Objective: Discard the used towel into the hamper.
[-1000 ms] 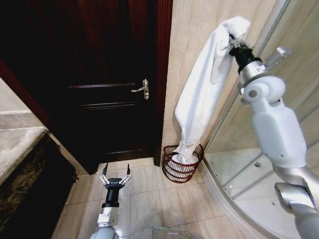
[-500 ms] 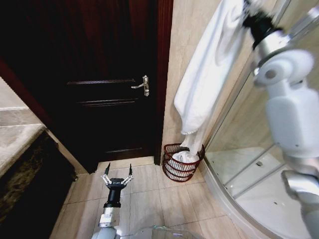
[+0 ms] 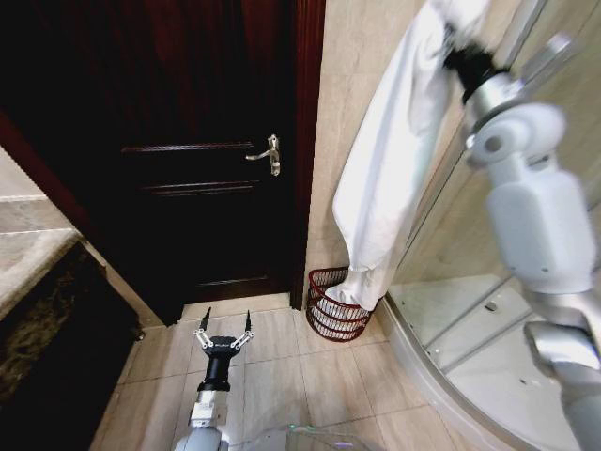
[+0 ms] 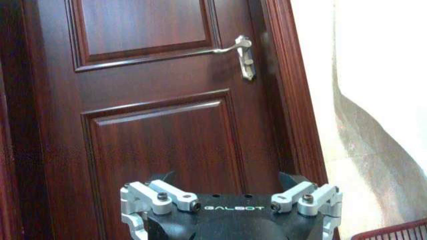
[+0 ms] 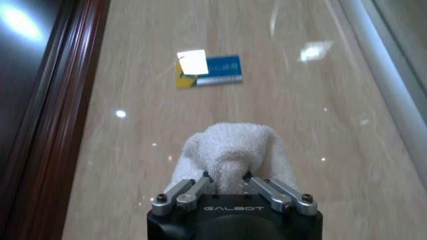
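The right gripper (image 3: 457, 49) was raised high on the right, close to the tiled wall, its fingers pinched tight on a bunched top corner of the white towel (image 3: 385, 178); the right wrist view showed the terry cloth (image 5: 230, 152) bulging out between the clamped fingers. From that one hold the towel hung in a long, loose drape down the wall, and its bottom end reached the hamper (image 3: 331, 319), which stood on the floor tiles at the foot of the wall, between the dark wooden door (image 3: 188, 141) on the left and the glass shower enclosure (image 3: 488, 329) on the right. The towel looked soft, limp and light, so it would likely fold and pile wherever it was lowered, and a pinch on gathered cloth near an end seemed the sensible grip. The left gripper (image 3: 225, 329) waited low over the near floor, fingers spread and empty, facing the door.
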